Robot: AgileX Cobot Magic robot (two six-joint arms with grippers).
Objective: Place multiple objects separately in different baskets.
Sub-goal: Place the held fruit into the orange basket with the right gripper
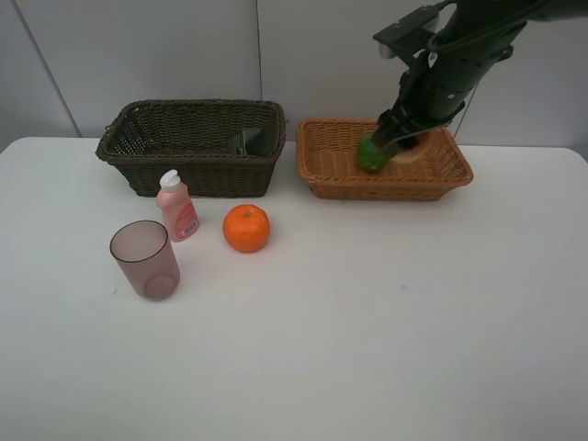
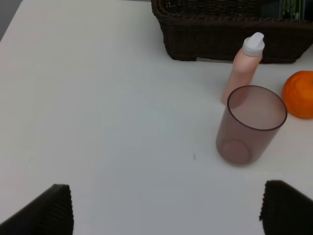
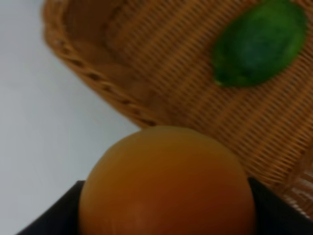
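Note:
My right gripper hangs over the light tan basket and is shut on the red-yellow peach-like fruit. A green lime-like fruit lies inside that basket, just beside the gripper. In the dark brown basket lies a dark green bottle. On the table in front stand the pink white-capped bottle, the orange and the translucent purple cup. My left gripper is open above bare table, short of the cup.
The white table runs wide in front of both baskets. A grey wall stands behind them. The two baskets sit side by side with a narrow gap between them.

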